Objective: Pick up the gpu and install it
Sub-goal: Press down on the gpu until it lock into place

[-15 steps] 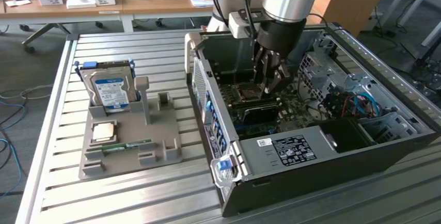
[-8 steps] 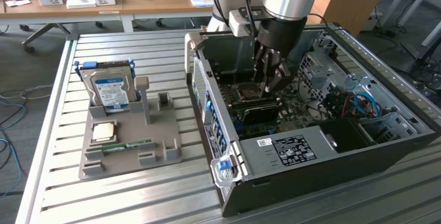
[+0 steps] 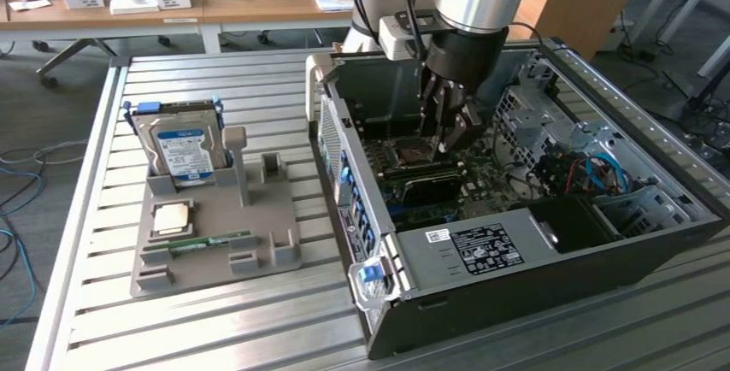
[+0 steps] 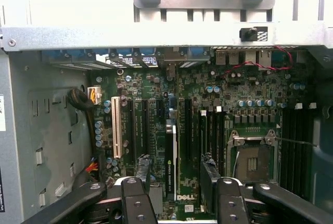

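The gpu (image 4: 170, 164) stands on edge in a motherboard slot inside the open computer case (image 3: 536, 256). Its thin dark edge carries a white label strip. In the exterior view the gpu (image 3: 432, 185) is a dark flat card just below the arm's tool. My gripper (image 4: 174, 182) hangs over it, open, with one black finger on each side of the card's edge and a gap showing on both sides. In the exterior view my gripper (image 3: 450, 136) reaches down into the middle of the case.
A grey holder (image 3: 273, 243) on the slatted table carries a hard drive (image 3: 183, 149), a processor chip (image 3: 173, 217) and a green memory stick (image 3: 211, 241). The processor socket (image 4: 252, 159) lies beside the card. Case walls, a drive cage and cables (image 3: 593, 170) ring the arm.
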Tool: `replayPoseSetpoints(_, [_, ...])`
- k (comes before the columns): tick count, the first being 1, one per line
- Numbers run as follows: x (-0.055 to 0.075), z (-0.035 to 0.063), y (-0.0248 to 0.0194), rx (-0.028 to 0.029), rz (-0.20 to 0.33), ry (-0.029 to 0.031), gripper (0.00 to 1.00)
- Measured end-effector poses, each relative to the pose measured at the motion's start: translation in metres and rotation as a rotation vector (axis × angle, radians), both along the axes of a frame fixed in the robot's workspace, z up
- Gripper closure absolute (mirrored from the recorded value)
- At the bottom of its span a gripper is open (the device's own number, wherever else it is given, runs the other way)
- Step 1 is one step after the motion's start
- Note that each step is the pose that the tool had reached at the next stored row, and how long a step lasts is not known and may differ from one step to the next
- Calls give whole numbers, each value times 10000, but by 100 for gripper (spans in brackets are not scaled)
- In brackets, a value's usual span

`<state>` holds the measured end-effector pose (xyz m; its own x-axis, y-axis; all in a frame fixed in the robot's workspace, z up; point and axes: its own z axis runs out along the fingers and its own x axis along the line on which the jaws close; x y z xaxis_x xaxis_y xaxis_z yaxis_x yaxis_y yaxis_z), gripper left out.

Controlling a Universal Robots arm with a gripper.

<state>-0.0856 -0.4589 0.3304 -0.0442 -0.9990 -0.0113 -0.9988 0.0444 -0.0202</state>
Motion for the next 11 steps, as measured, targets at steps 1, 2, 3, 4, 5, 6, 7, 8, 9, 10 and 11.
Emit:
replayPoseSetpoints(1, [0,0,0,0,0,0,49])
replayPoseSetpoints(2, [0,0,0,0,0,0,49])
replayPoseSetpoints(3, [0,0,0,0,0,0,49])
replayPoseSetpoints(4, [0,0,0,0,0,0,49])
replayPoseSetpoints(5, [0,0,0,0,0,1,50])
replayPoseSetpoints(6, [0,0,0,0,0,0,50])
replayPoseSetpoints(7, [0,0,0,0,0,0,56])
replayPoseSetpoints(8, [0,0,0,0,0,0,56])
replayPoseSetpoints(9, [0,0,0,0,0,0,62])
replayPoseSetpoints(10, [0,0,0,0,0,0,68])
replayPoseSetpoints(11, [0,0,0,0,0,0,68])
